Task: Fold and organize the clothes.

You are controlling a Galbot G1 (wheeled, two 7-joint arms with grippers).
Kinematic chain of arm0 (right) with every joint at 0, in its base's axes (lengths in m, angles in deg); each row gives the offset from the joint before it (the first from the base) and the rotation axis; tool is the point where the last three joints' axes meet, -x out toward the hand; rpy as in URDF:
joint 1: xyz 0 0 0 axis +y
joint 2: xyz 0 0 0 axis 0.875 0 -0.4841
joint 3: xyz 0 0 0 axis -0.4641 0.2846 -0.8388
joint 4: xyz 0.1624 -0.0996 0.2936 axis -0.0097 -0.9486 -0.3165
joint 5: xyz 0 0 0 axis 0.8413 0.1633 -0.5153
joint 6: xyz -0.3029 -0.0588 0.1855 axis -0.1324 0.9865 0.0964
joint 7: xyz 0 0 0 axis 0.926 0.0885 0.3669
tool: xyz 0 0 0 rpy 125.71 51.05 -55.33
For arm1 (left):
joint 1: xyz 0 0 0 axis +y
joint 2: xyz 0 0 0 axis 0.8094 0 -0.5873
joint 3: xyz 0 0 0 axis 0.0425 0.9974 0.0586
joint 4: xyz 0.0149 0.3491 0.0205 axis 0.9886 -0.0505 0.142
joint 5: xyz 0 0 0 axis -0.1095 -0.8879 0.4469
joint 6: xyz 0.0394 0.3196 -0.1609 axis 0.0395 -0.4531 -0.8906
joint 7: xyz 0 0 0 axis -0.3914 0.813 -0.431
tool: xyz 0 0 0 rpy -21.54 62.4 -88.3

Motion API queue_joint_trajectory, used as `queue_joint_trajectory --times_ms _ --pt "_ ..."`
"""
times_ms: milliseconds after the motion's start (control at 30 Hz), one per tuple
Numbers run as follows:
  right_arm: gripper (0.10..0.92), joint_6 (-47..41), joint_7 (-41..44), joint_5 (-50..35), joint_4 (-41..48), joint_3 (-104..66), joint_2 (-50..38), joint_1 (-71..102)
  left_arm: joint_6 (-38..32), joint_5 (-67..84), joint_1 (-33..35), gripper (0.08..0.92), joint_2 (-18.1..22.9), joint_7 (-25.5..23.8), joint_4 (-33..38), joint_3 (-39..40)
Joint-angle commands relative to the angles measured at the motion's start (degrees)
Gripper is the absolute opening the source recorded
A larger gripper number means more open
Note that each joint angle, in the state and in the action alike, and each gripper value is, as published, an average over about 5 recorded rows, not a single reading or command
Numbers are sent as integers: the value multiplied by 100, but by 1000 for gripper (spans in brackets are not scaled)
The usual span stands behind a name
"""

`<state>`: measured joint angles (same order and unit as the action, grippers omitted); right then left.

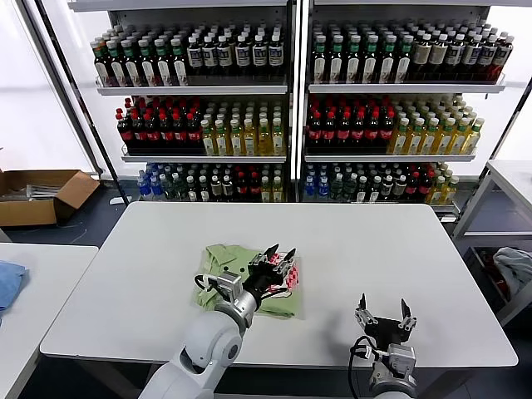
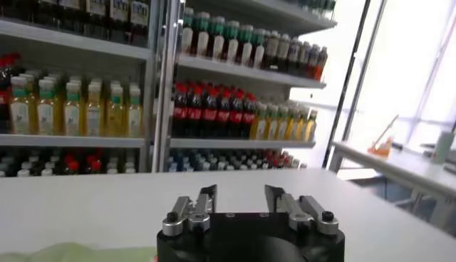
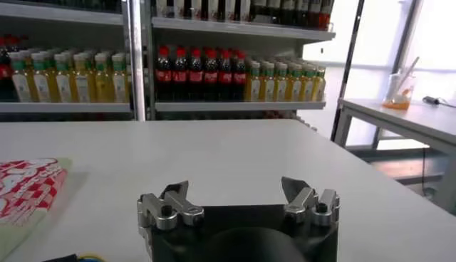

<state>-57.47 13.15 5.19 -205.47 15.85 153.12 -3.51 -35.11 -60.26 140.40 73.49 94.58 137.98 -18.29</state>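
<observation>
The light green polo shirt (image 1: pixel 229 262) lies folded into a small rectangle on the white table (image 1: pixel 374 249), left of centre, its red-and-white print facing up on its right part. My left gripper (image 1: pixel 281 253) hovers over the shirt's right part, open and empty. In the left wrist view the gripper (image 2: pixel 241 194) has its jaws apart with bare table between them, and a strip of green cloth (image 2: pixel 78 252) shows at the bottom edge. My right gripper (image 1: pixel 383 304) is open and empty near the table's front edge, right of the shirt. The right wrist view shows the gripper (image 3: pixel 235 189) and the shirt's print (image 3: pixel 28 189).
Shelves of bottled drinks (image 1: pixel 283 108) stand behind the table. A second table with a blue cloth (image 1: pixel 8 283) is at the left, a cardboard box (image 1: pixel 41 195) on the floor beyond it. Another table (image 1: pixel 511 179) and a bundle of grey-blue cloth (image 1: pixel 515 270) are at the right.
</observation>
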Motion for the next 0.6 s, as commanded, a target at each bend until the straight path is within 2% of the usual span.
queue_joint_trajectory --times_ms 33,133,267,433,600 --pt "823 -795 -47 -1986 -61 406 -112 -747 34 165 176 560 118 427 357 -393" --pt "823 -1215 -267 -3042 -65 699 -151 -1272 303 -111 367 646 -68 579 465 -781" --pt "823 -1299 -633 -3949 74 1115 -142 -1830 576 -554 712 741 -280 520 632 -1251" --pt "823 -1293 -1018 -4359 529 1466 72 -2118 661 -813 1093 819 -387 396 805 -1613" --pt "823 -1287 -1274 -4695 721 1479 320 -2058 745 -970 1344 823 -509 227 908 -1864"
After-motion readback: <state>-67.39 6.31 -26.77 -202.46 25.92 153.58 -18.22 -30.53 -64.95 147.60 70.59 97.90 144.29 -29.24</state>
